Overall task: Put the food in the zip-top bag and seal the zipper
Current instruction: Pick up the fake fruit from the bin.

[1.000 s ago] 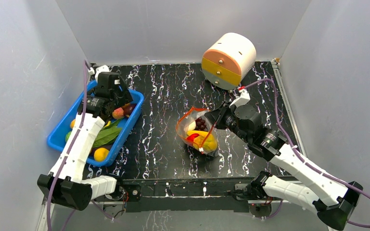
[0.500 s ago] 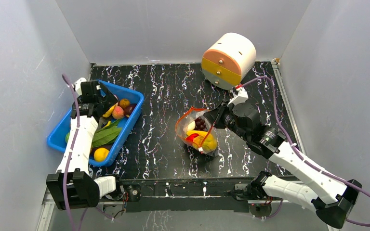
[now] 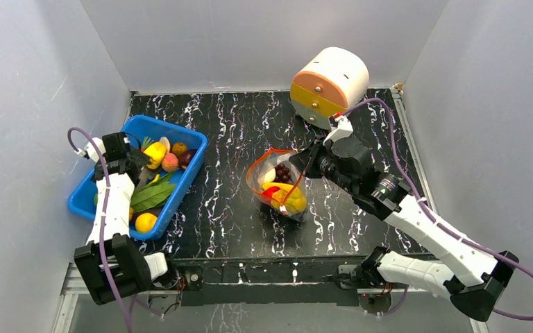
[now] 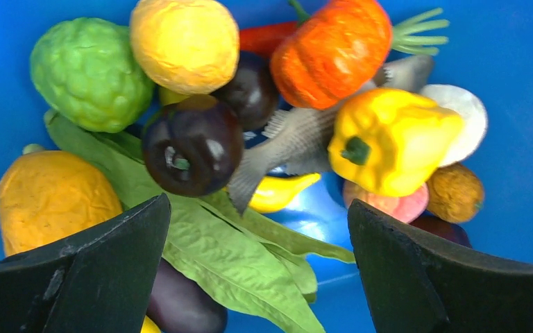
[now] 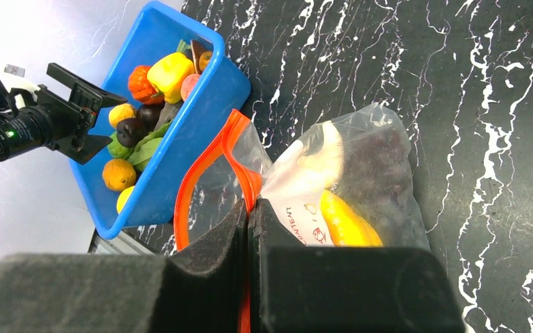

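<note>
Left end effector (image 4: 258, 208) lowered over bin (image 3: 81, 200), released; right end effector (image 5: 250, 208) clenched on zipper (image 5: 201, 166) (label (image 5: 298, 222) reads "CONTENT").

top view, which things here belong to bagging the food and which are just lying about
Part of the job:
- zip-top bag and its zipper
- food waiting in the blue bin, and the pieces already bagged
- right gripper, shut on the bag's mouth
- left gripper, open over the bin

Just there:
- the blue bin itself, only a holder
- round cream drawer box
</note>
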Motion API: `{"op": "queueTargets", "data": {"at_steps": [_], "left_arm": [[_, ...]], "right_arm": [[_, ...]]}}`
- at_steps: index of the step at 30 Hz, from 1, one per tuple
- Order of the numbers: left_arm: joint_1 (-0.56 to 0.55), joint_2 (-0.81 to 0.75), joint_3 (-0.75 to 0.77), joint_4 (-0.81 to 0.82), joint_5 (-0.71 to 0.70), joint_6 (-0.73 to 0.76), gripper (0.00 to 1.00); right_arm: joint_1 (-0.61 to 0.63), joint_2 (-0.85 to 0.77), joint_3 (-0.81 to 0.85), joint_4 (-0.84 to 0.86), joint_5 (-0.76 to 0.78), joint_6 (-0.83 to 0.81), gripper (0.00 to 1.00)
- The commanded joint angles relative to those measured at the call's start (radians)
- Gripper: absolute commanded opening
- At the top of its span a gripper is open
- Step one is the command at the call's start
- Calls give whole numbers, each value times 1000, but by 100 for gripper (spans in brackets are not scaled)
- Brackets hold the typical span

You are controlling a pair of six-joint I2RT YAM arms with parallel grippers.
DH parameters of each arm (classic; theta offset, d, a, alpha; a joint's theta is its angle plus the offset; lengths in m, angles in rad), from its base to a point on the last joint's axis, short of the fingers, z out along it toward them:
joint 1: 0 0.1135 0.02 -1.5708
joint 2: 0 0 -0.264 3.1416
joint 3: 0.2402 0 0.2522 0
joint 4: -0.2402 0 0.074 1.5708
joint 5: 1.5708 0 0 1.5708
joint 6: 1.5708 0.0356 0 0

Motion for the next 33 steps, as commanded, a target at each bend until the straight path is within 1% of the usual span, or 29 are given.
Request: {"op": "queueTargets", "data": {"at_steps": [1, 4, 7, 12, 18, 23, 26, 29, 32, 33], "left_arm": [[43, -50, -50, 26, -53, -28, 98], [52, -82, -106, 50, -86, -50, 98], [65, -90, -148, 77, -76, -55, 99], [78, -69, -158, 112, -101, -53, 98], [96, -92, -189, 168, -130, -44, 98], [118, -34, -171, 172, -85, -47, 97], [123, -16, -166, 181, -83, -41, 96], [131, -1, -183, 186, -65, -72, 95], [137, -26, -217, 236, 5, -93, 89], [137, -34, -225, 247, 4, -101, 87]], "right_arm": [[-2, -32, 41, 93, -2, -2, 0], [-2, -36, 45, 85, -13, 5, 0], [-3, -40, 52, 85, -29, 11, 0], [-3, -50, 49, 82, -26, 14, 0], [-2, -51, 54, 81, -40, 33, 0], [-3, -53, 60, 78, -41, 35, 0], [-2, -59, 61, 77, -34, 37, 0], [-2, -60, 65, 78, -32, 37, 0], [-2, -63, 62, 80, -31, 37, 0], [-2, -67, 56, 80, -31, 40, 0]]}}
